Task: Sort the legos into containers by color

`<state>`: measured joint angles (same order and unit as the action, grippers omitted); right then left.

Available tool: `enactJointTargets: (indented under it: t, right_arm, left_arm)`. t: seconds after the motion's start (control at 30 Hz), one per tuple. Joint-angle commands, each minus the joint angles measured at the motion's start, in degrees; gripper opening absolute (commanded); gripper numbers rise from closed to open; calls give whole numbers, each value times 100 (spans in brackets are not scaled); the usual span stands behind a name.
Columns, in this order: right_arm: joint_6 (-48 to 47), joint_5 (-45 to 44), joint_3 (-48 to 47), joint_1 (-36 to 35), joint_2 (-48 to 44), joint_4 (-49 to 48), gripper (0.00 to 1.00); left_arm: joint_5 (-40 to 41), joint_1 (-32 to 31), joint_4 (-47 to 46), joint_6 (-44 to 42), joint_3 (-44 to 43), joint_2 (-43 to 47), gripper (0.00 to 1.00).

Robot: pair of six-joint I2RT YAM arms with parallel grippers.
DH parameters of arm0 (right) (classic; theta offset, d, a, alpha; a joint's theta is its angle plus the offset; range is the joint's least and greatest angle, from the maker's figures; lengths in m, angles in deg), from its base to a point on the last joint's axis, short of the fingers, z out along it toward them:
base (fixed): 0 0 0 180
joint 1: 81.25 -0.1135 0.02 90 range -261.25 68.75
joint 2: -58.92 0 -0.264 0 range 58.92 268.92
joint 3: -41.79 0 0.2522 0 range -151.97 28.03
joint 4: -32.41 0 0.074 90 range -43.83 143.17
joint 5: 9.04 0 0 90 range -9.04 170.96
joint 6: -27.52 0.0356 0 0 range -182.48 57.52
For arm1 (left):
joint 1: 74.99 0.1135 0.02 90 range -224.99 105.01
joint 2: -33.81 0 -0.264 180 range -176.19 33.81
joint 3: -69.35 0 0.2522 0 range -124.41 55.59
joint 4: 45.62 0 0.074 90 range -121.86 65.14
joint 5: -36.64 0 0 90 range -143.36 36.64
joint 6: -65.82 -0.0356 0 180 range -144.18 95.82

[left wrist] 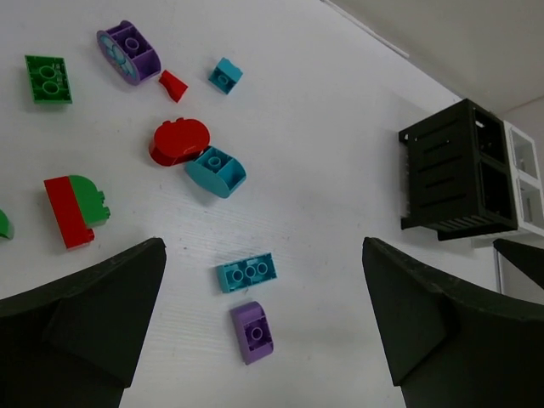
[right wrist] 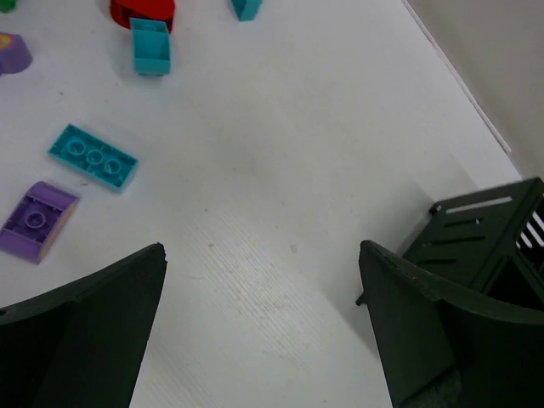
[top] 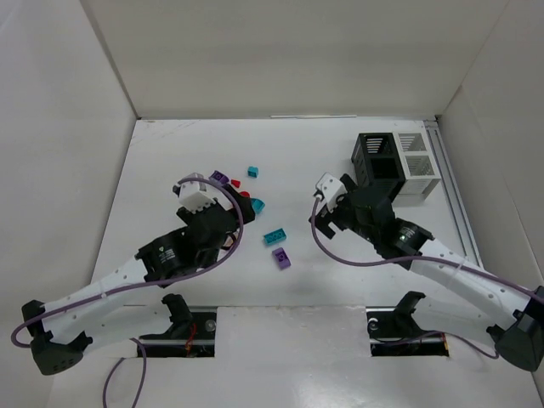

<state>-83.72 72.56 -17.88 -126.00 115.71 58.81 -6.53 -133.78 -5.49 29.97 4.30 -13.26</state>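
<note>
Several legos lie loose on the white table. In the left wrist view I see a flat teal brick [left wrist: 246, 272] and a purple brick [left wrist: 252, 331] below my open, empty left gripper [left wrist: 263, 242]. Beyond lie a teal curved piece [left wrist: 216, 171], a red round piece [left wrist: 179, 140], a red-and-green pair [left wrist: 76, 208], a green brick [left wrist: 48, 79] and a purple piece [left wrist: 128, 51]. The containers stand at the back right, black [top: 378, 160] and white [top: 419, 166]. My right gripper [right wrist: 261, 246] is open and empty over bare table, left of the black container [right wrist: 484, 246].
White walls enclose the table on three sides. A metal rail [top: 455, 200] runs along the right edge beside the containers. In the top view the left gripper [top: 228, 211] hides part of the brick pile; the right gripper [top: 350, 202] sits just in front of the containers.
</note>
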Motion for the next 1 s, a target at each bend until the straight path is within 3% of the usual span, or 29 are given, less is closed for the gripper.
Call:
enactJointTargets:
  t: [0.0,0.13,0.23,0.37,0.53,0.7,0.97]
  right_arm:
    - [-590,690,-189,-165,321,-509,100]
    - [-242,876,-541,-384,1201,-394,100]
    - [4,551,-603,-736,1815,-789,100]
    - [155,761,-735,-877,2449,-1210,100]
    - [-732,1560,-945,-1000,3126,-1511,100]
    - [-795,1991,-1244,-1000,3863,-1633,96]
    - [-795,1861,-1368,-1000,4375,-1634,95]
  left_arm:
    - [-218,-28,-27,95,268,92,100]
    - [-271,-28,131,157,408,93,100]
    - [-271,-28,228,245,409,93,100]
    - [-209,-28,359,359,575,154,100]
    - [-271,-28,413,359,629,364,100]
    - [-323,-28,465,420,857,655,100]
    - [-218,-28,580,596,1015,1190,100]
